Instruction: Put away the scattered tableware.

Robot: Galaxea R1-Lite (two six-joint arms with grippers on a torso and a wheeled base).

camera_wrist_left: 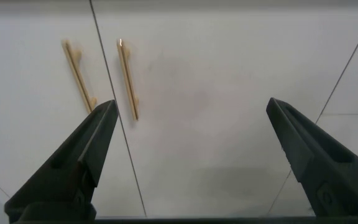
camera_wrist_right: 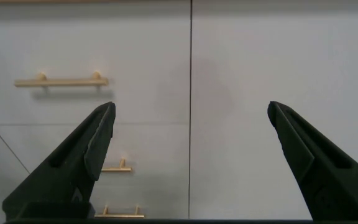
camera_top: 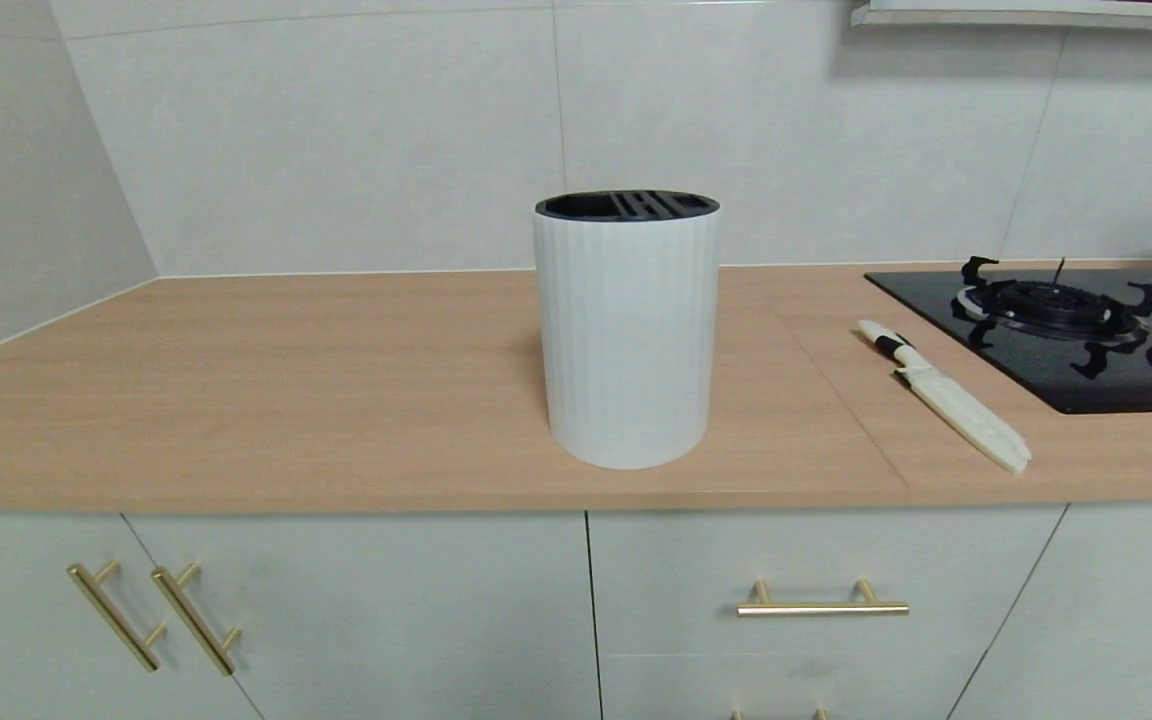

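While left gripper (camera_wrist_left: 191,102) and right gripper (camera_wrist_right: 191,104) show tapered fingers spread, a black-topped white ribbed cylindrical holder (camera_top: 626,340) stands on the wood-grain worktop (camera_top: 236,380); a slim cream knife (camera_top: 946,397) lies apart.

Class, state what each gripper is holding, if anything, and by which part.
Nothing is held: left gripper and right gripper are open and empty; the knife lies on the counter.

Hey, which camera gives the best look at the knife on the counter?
The head view. The knife lies in full on the counter, to the right of the white knife block and beside the stove. Both wrist views face the cabinet doors below instead.
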